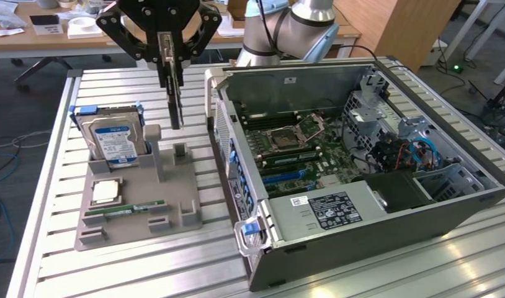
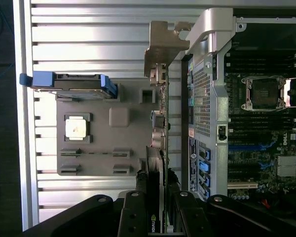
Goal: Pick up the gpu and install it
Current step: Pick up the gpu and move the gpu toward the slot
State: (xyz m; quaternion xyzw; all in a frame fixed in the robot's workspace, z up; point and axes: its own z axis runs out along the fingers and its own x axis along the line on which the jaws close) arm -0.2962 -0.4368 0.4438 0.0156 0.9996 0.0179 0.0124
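Gripper (image 1: 170,59) body getting cut off by exterior view's top edge; arm (image 1: 296,25) running out of frame there too. Gripper covering upper end of graphics card (image 1: 175,102). Gray holder (image 1: 145,208) slot hiding lower part of hard drive (image 1: 113,141). Print on power supply label (image 1: 330,210) showing too small to read. Motherboard (image 2: 266,123) running past picture edge in wrist view.

You see a black gripper (image 1: 169,56) and a dark gpu (image 1: 175,99) with a silver bracket (image 2: 163,49). The hard drive (image 1: 103,121) wears a blue-and-white label (image 1: 113,146) in a blue caddy (image 1: 87,110). The tray (image 1: 176,189) is plain grey, the memory stick (image 1: 124,211) green, the ribbed table (image 1: 153,267) silver, and the motherboard (image 1: 306,152) green with blue slots (image 1: 281,177).
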